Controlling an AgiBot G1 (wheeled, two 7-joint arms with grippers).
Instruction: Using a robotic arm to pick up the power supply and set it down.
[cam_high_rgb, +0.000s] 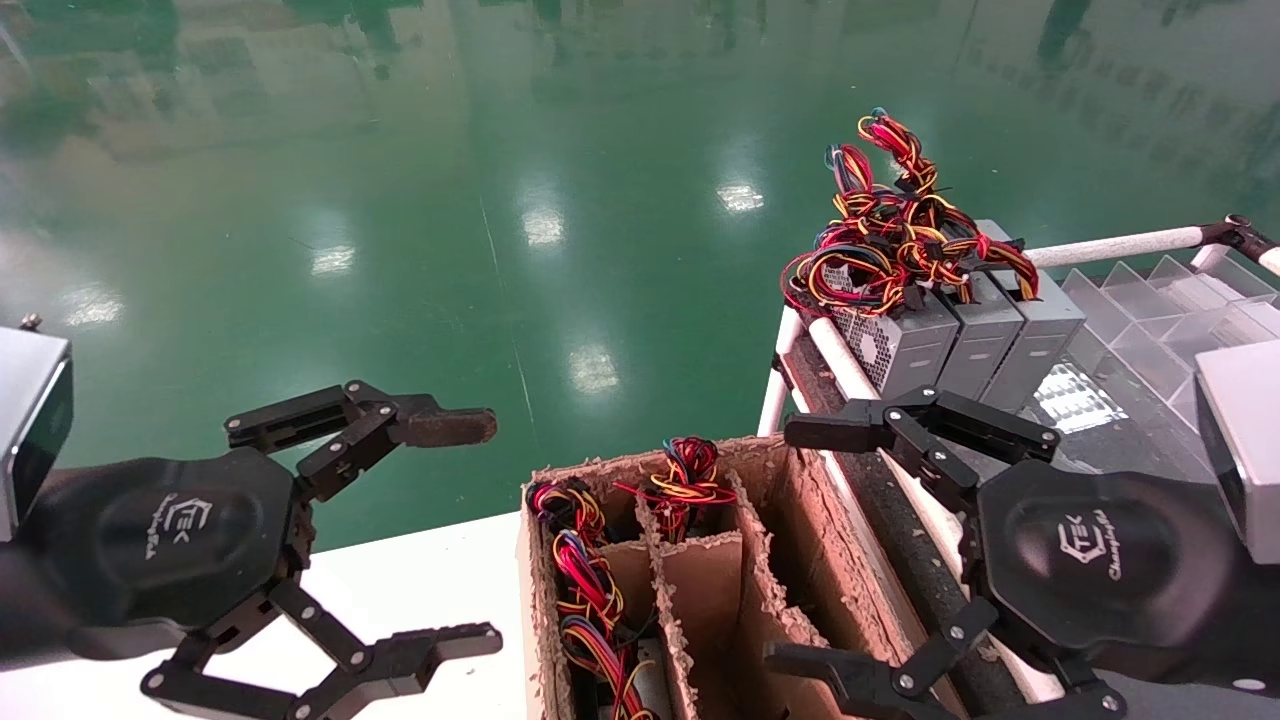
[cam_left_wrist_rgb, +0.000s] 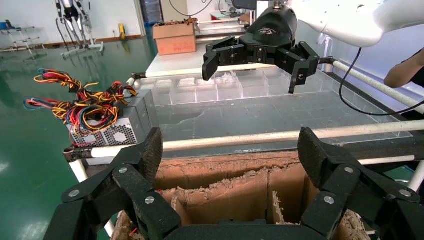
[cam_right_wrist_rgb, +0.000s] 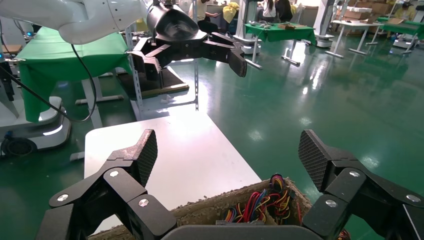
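Three grey power supplies (cam_high_rgb: 960, 340) stand side by side on the right-hand rack, their red, yellow and black wires (cam_high_rgb: 900, 240) piled on top; the left wrist view shows them too (cam_left_wrist_rgb: 120, 127). More wire bundles (cam_high_rgb: 590, 590) (cam_right_wrist_rgb: 265, 202) stick out of a divided cardboard box (cam_high_rgb: 760, 560) between the arms. My right gripper (cam_high_rgb: 780, 545) (cam_right_wrist_rgb: 227, 155) hovers open over the box's right side, holding nothing. My left gripper (cam_high_rgb: 490, 530) (cam_left_wrist_rgb: 232, 155) hangs open and empty to the left of the box, with a rust-brown pad on one fingertip (cam_high_rgb: 440, 425).
The box sits at the edge of a white table (cam_high_rgb: 420, 570) (cam_right_wrist_rgb: 170, 150). A white-railed rack (cam_high_rgb: 1110, 245) with clear plastic dividers (cam_high_rgb: 1160, 300) stands on the right. Green floor (cam_high_rgb: 500, 200) lies beyond. The box's torn partitions (cam_left_wrist_rgb: 225, 190) form narrow cells.
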